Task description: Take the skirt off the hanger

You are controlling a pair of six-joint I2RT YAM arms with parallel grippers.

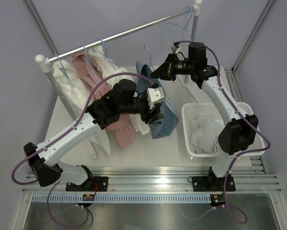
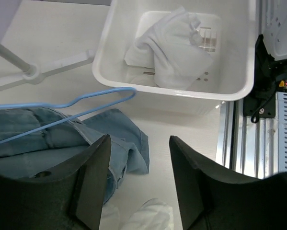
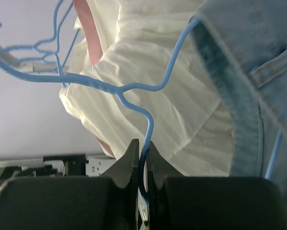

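Blue hanger (image 3: 133, 88) pinched, denim skirt (image 2: 33, 155) ungrasped.
Right fingers (image 3: 126, 165) clench the hanger's wire; left fingers (image 2: 93, 177) are released, spread just above the skirt at mid-surface.

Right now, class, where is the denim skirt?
In the top view it is at centre: the denim skirt is between the cream garment on its left and the white basket on its right.
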